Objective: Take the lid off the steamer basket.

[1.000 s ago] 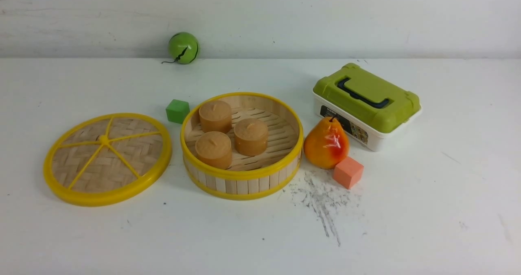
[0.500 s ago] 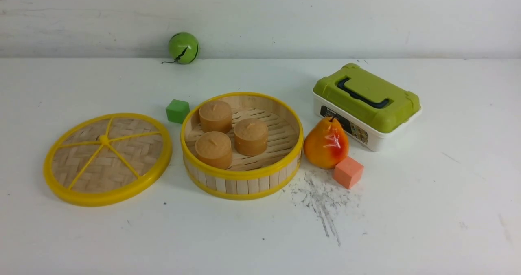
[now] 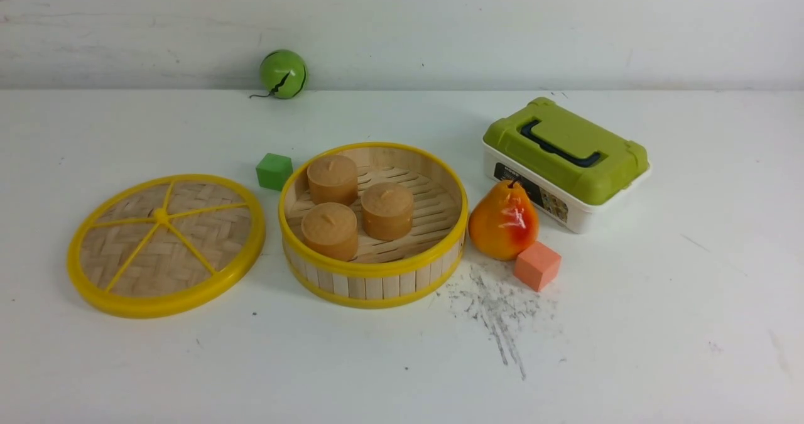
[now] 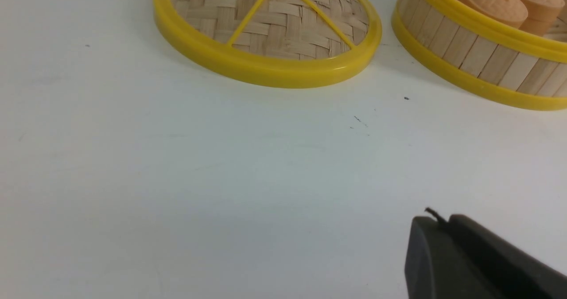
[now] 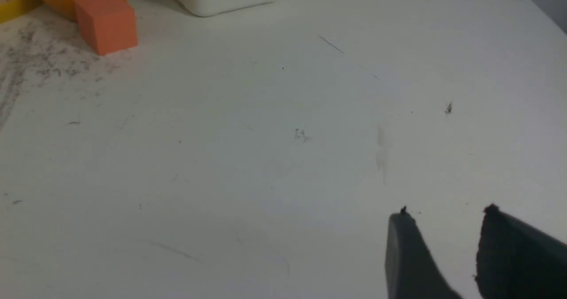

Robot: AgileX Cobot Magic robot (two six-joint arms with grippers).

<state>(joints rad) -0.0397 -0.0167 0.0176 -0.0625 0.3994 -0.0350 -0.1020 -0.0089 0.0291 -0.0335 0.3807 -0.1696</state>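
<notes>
The round woven-bamboo lid with a thick yellow plastic rim and yellow spokes [image 3: 188, 248] is off and lies flat on the white bench [image 3: 251, 374], to the left of the basket and apart from it. The round steamer basket with pale wooden slat walls and yellow rims [image 3: 377, 282] sits upright near the middle, uncovered. Inside it, on the slatted floor, are three small tan cylindrical buns with pinched tops: one at the back left [image 3: 333, 179], one at the front left [image 3: 330, 230] and one toward the middle [image 3: 387, 210]. They are grouped mostly in the basket's left half.

A small green cube [image 3: 274, 171] stands between the lid and the basket, a little farther back. A glossy green ball with dark markings [image 3: 283, 74] rests at the far edge of the bench, by the pale wall [image 3: 440, 28]. Just beside the basket's right side is a shiny orange-red pear with a dark stem [image 3: 504, 222]; a salmon-pink cube [image 3: 537, 266] is just in front of it. Behind the pear stands a white rectangular box with a green lid and dark handle [image 3: 568, 163], set at an angle.

In its wrist view, the left hand [image 4: 443, 217] is clenched with nothing in it, its tips together. The right hand [image 5: 447, 210] is released and holds nothing, a gap showing between its dark fingertips.
</notes>
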